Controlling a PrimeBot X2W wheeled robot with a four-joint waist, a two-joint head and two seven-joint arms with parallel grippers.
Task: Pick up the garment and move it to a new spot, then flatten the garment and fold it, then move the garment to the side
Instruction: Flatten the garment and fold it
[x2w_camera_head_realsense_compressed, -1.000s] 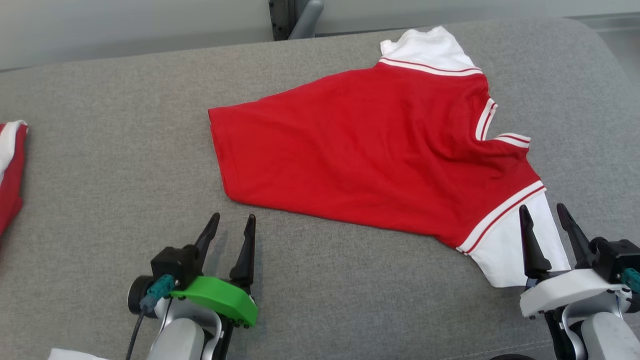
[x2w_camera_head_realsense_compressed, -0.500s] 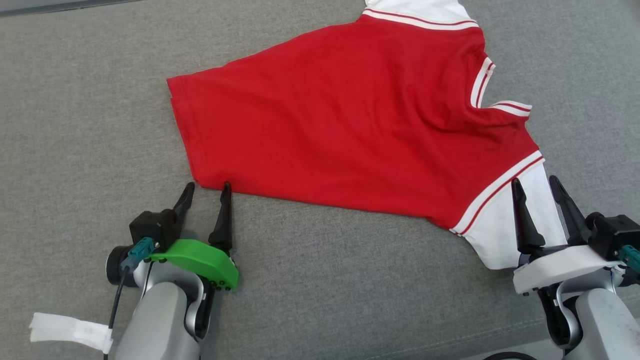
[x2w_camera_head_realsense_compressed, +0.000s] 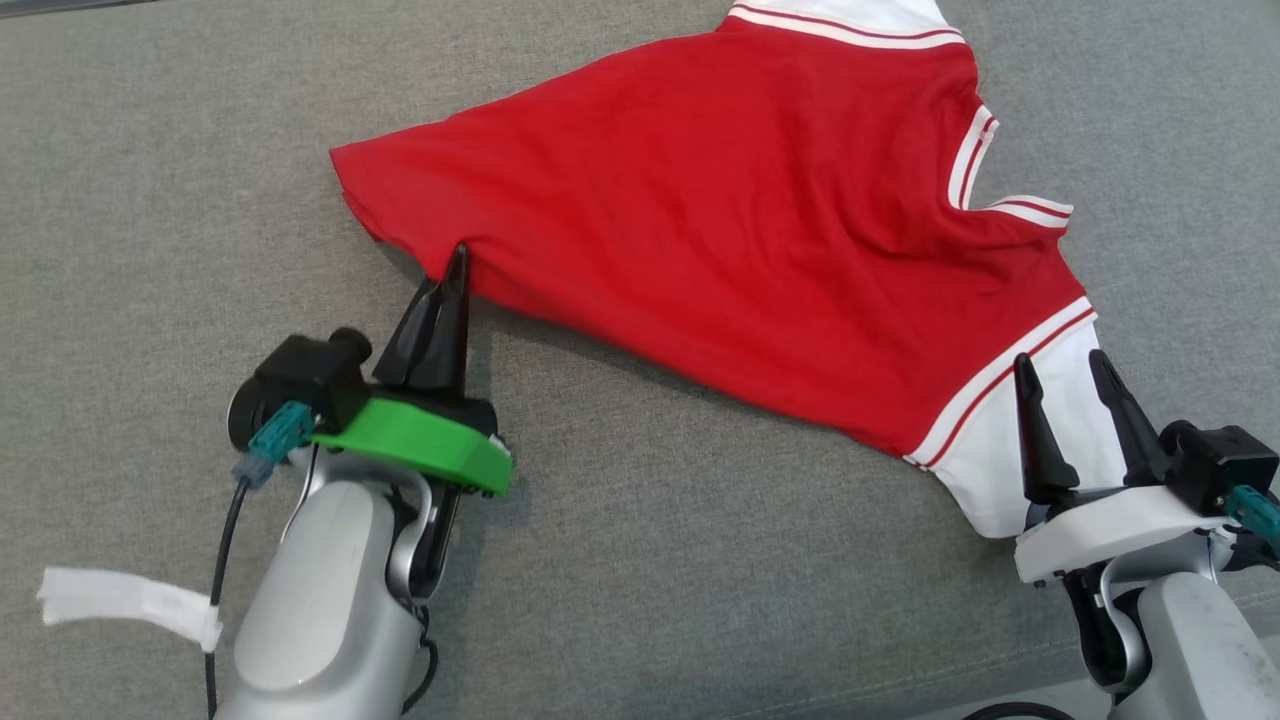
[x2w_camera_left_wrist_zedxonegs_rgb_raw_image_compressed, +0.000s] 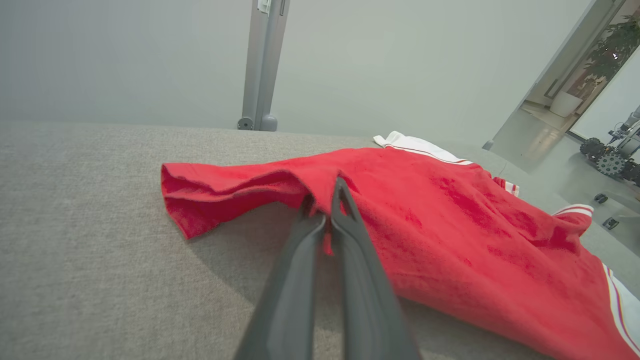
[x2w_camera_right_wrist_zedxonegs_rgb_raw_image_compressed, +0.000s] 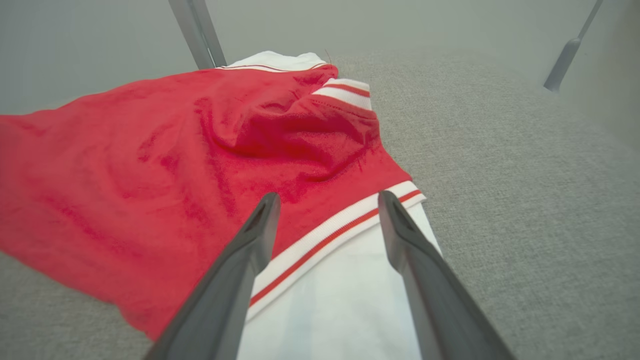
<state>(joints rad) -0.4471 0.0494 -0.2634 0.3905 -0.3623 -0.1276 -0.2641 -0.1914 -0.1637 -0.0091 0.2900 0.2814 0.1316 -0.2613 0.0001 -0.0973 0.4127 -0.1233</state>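
Observation:
The garment (x2w_camera_head_realsense_compressed: 720, 200) is a red shirt with white sleeves and red-and-white striped trim, spread on the grey fabric surface (x2w_camera_head_realsense_compressed: 700, 560). My left gripper (x2w_camera_head_realsense_compressed: 452, 262) is shut on the red hem near the shirt's left corner. In the left wrist view the pinched hem (x2w_camera_left_wrist_zedxonegs_rgb_raw_image_compressed: 320, 185) is raised off the surface and the garment (x2w_camera_left_wrist_zedxonegs_rgb_raw_image_compressed: 450, 225) drapes away to the right. My right gripper (x2w_camera_head_realsense_compressed: 1058, 360) is open, its fingers standing over the near white sleeve (x2w_camera_head_realsense_compressed: 990, 480). In the right wrist view the sleeve (x2w_camera_right_wrist_zedxonegs_rgb_raw_image_compressed: 340, 300) and striped cuff lie between the spread fingertips of that gripper (x2w_camera_right_wrist_zedxonegs_rgb_raw_image_compressed: 327, 197).
A white strip (x2w_camera_head_realsense_compressed: 120, 600) hangs from the cable beside my left forearm. A grey post (x2w_camera_left_wrist_zedxonegs_rgb_raw_image_compressed: 262, 65) rises behind the surface's far edge. A wheeled machine (x2w_camera_left_wrist_zedxonegs_rgb_raw_image_compressed: 610, 155) stands on the floor far off to the right. Bare grey fabric lies between the two arms.
My left gripper moved forward to the hem, shut on it and raised it, pulling the shirt's lower left edge up. The head camera tilted down earlier. The right gripper stayed open over the sleeve.

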